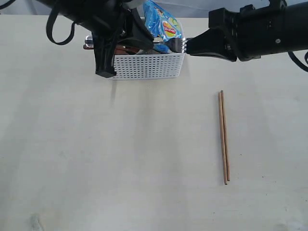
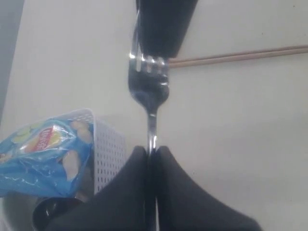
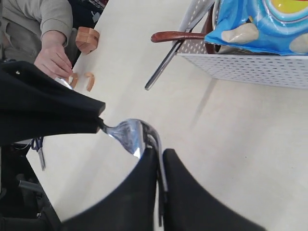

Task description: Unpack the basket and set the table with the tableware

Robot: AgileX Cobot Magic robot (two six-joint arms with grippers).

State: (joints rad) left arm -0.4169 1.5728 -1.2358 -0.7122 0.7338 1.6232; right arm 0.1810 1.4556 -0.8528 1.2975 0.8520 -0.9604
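**Item: fork, held between both arms.**
- **Right gripper** (image 3: 160, 156): your fingers are pressed together on the tine end of the fork (image 3: 131, 136).
- **Left gripper** (image 2: 151, 150): pinched tight on the handle of the same fork.
- **Long axis:** runs straight from one gripper to the other, with the handle toward your left arm and the tines toward your right. It appears to be held above the table (image 1: 120, 159), not resting on it.
- **Location:** just beside the right end of the basket (image 1: 149, 66). A blue snack bag (image 1: 162, 24) stands up out of the basket.
- **Already laid:** chopsticks (image 1: 224, 137), side by side on your right arm's half of the table and well apart from the basket. They lie top to bottom in the exterior view.
- **Judgement:** your right arm is the nearer to that place setting. The left fingers should probably let go before the right arm carries the fork away. If you pull while both grip, you risk twisting the fork.
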